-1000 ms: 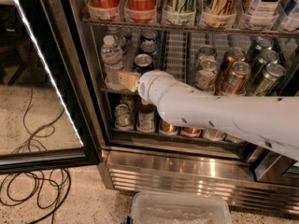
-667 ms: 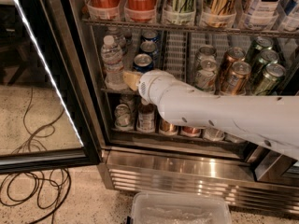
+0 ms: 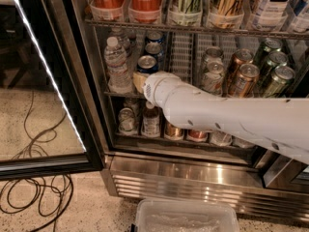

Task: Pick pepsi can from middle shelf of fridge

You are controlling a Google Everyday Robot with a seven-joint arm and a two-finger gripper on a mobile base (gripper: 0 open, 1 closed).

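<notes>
The fridge (image 3: 193, 180) stands open, its glass door (image 3: 53, 105) swung out to the left. A blue pepsi can (image 3: 146, 64) stands at the front of a lane on the middle shelf (image 3: 118, 94), with more blue cans (image 3: 155, 49) behind it. My white arm (image 3: 217, 115) reaches in from the right. My gripper (image 3: 140, 80) is at the front pepsi can's lower part, mostly hidden behind the wrist; only a tan bit of it shows. I cannot tell whether it touches the can.
A water bottle (image 3: 116, 64) stands just left of the pepsi can. Silver cans (image 3: 212, 71), copper cans (image 3: 243, 76) and green cans (image 3: 275, 76) are to the right. Red cola cans and other cans (image 3: 145, 1) fill the shelf above. A plastic bin (image 3: 186, 216) and cables (image 3: 34, 195) lie on the floor.
</notes>
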